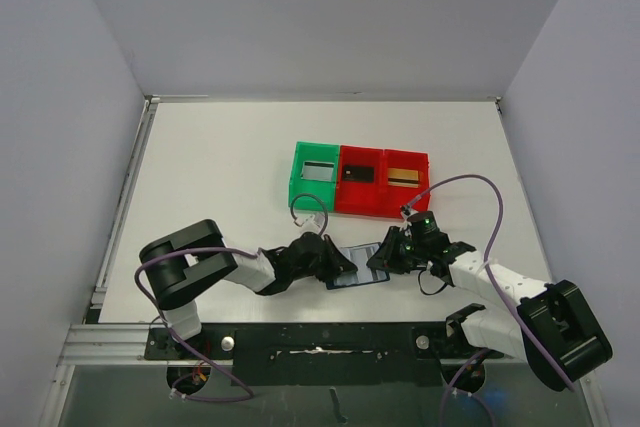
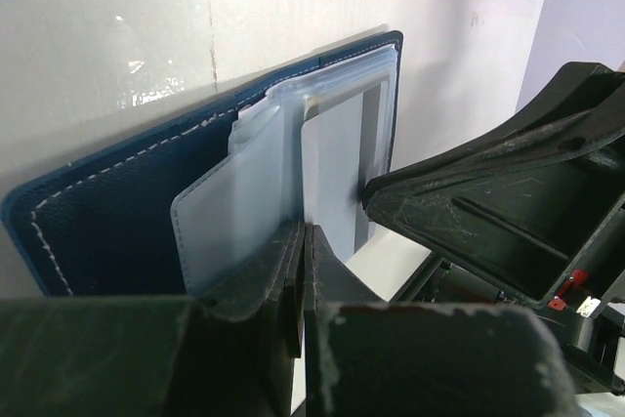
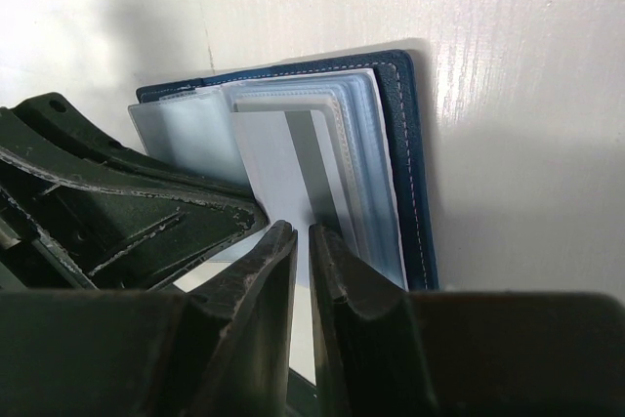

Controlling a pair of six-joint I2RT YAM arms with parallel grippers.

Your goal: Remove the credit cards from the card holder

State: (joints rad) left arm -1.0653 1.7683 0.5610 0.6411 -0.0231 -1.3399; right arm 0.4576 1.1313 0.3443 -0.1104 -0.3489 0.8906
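Navy-blue with pale stitching, the card holder point(image 1: 361, 266) lies open on the white table point(image 1: 220, 167), directly between the two arms' tips and near the front edge. Its clear bluish pockets point(image 2: 229, 217) fan up from the cover.

From the left, the left gripper point(image 2: 301, 236) meets the holder at the free edge of those pockets. Its jaws are pressed together with no gap to speak of. The tips touch the pocket leaves, but I cannot tell whether a leaf is actually pinched between them.

From the right, the right gripper point(image 3: 303, 233) faces the holder's other side, close to the left one, the two nearly meeting over the open holder. Its jaws stand narrow, nearly shut over the face of a pale card point(image 3: 278, 158) with a grey stripe. That card's far end sits among the clear pockets, against the navy cover.

Farther back on the table, well apart from both grippers, a green tray point(image 1: 297, 185) adjoins a red tray point(image 1: 370, 207). A black card point(image 1: 357, 174) lies in the red tray's left compartment and a gold card point(image 1: 403, 177) in its right one.
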